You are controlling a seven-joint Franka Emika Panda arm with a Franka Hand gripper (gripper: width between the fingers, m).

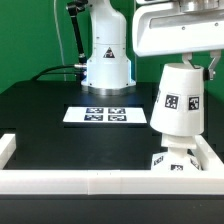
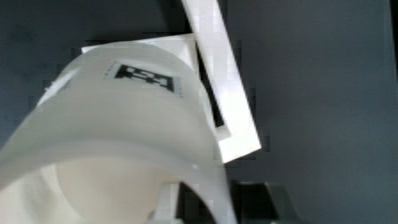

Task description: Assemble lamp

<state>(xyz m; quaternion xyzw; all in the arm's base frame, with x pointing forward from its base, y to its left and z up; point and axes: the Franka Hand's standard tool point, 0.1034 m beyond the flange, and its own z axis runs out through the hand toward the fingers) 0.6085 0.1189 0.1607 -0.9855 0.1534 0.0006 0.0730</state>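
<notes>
The white tapered shade, with tags on its side, stands upright at the exterior view's right, narrow end up. My gripper is shut on its top. Just under the shade, the bulb stands on the flat base block, in the corner of the white rail. I cannot tell whether the shade rests on the bulb. In the wrist view the shade fills most of the picture, and its wall runs between my gripper's dark fingers. A corner of the base block shows behind it.
A white rail borders the black table along the front and both sides; it also shows in the wrist view. The marker board lies mid-table. The white robot pedestal stands at the back, with cables on its left.
</notes>
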